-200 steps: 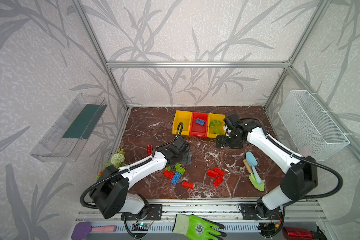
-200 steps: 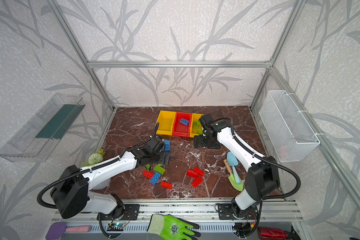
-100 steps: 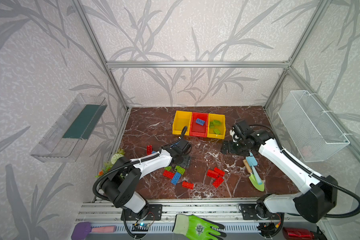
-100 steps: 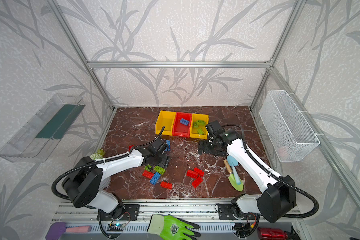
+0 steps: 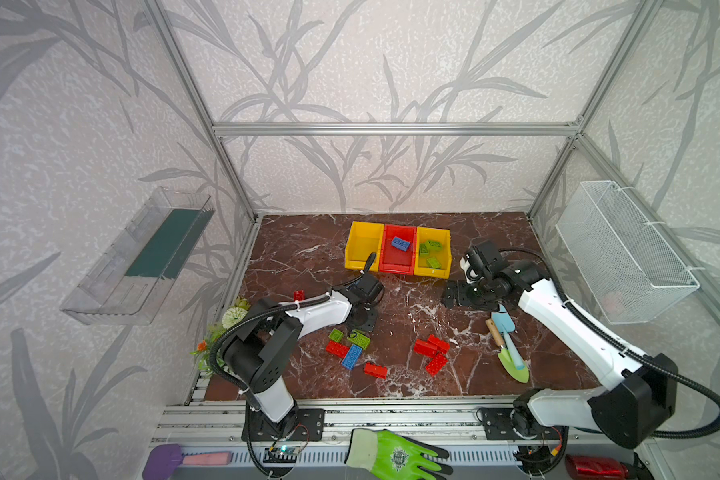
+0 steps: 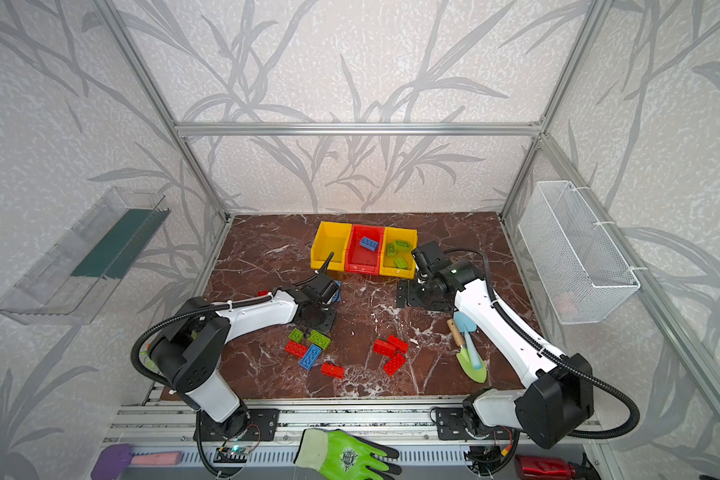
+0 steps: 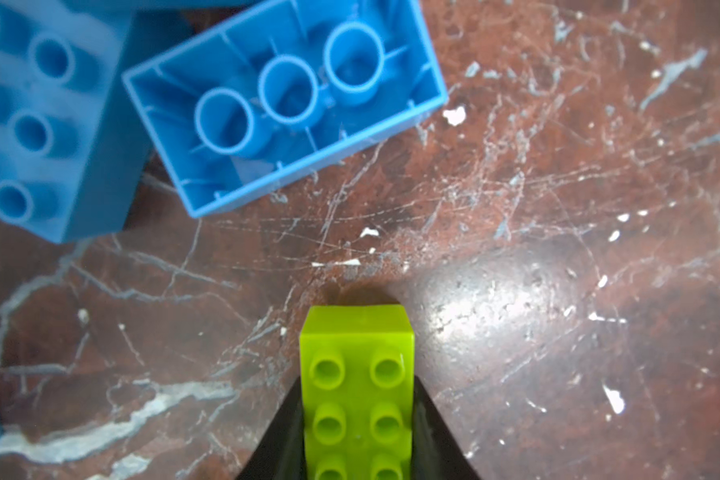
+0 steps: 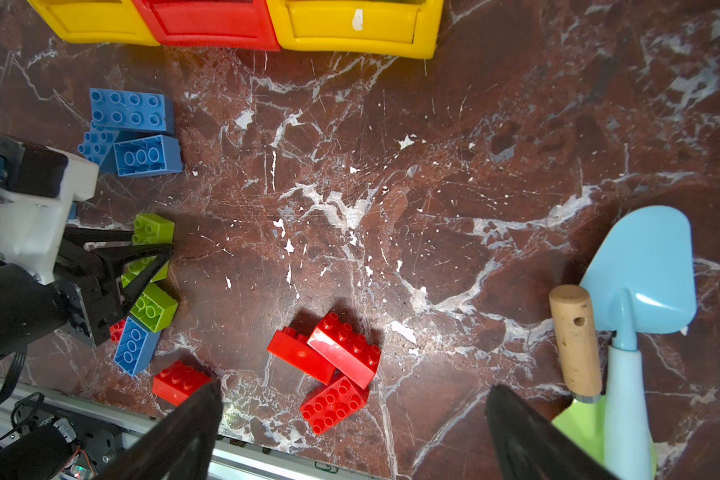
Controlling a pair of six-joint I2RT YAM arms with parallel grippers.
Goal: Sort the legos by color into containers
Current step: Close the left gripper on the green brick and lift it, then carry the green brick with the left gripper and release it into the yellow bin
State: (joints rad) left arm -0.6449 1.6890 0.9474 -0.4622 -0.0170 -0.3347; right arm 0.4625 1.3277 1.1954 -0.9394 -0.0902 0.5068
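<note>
Bright, even light, soft shadows, glare on the marble tabletop (image 7: 495,291).

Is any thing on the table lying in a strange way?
Yes. One blue lego lies upside down, hollow side up, next to other blue legos, near the green lego that the left gripper holds.

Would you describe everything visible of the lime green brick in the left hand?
The lime green brick is glossy plastic, two studs wide, studs facing the wrist camera. The left hand is shut on its long sides, black fingers touching both. Its free end juts over the marble tabletop, apart from the blue bricks.
</note>
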